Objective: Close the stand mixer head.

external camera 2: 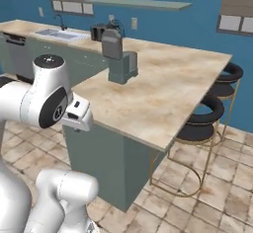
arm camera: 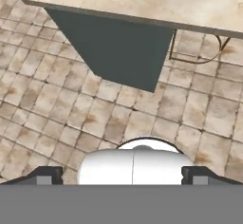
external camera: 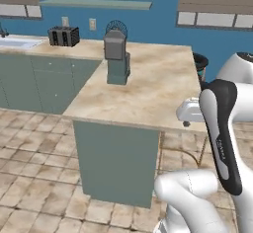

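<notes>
The stand mixer head (external camera: 114, 44) is seen up on the counter (external camera: 148, 89), tipped up and back on its teal-green mixer body (external camera: 117, 71). A thin wire whisk (external camera: 117, 28) is seen sticking up behind the head in the left base view. In the right base view the head (external camera 2: 112, 43) is at the far left part of the counter top (external camera 2: 168, 89), w/ the green body (external camera 2: 123, 68) under it.

A black toaster (external camera: 63, 36) is set further back & to the left, near a sink (external camera: 17, 41). Two black round stools (external camera 2: 206, 116) are tucked at the right side of the counter.

The claw (arm camera: 121, 173) is seen in the hand view, low & near, pointed down at the tiled floor (arm camera: 57, 104) in front of the counter's green end panel (arm camera: 118, 52). Its two dark tips (arm camera: 45, 175) are spread wide apart, w/ nothing held between them. It is well apart from the mixer.
</notes>
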